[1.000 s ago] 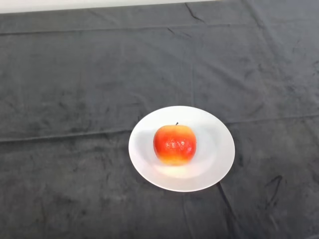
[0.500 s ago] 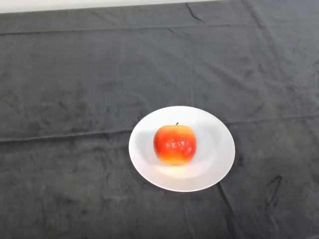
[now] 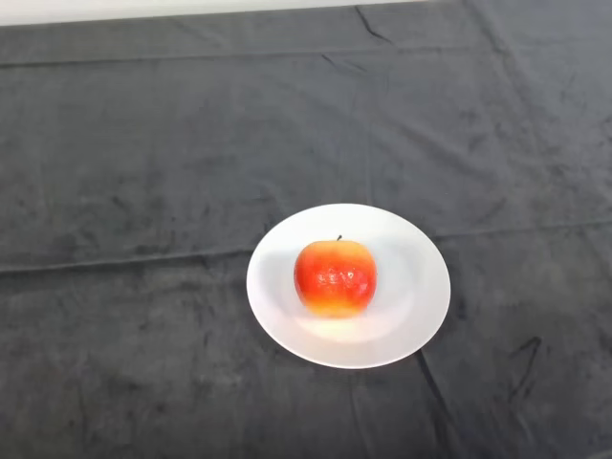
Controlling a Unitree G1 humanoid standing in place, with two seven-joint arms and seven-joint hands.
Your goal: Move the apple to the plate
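Covering table: creased dark cloth (image 3: 143, 143)

A red-yellow apple (image 3: 335, 277) is seated upright, stem up, on a white plate (image 3: 416, 287) laid on the dark cloth (image 3: 143, 172).

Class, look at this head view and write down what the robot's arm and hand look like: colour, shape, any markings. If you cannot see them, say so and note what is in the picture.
No part of the robot shows in this view, so nothing of its look can be described. Visible are a red-orange apple on a white plate, set on a dark cloth.
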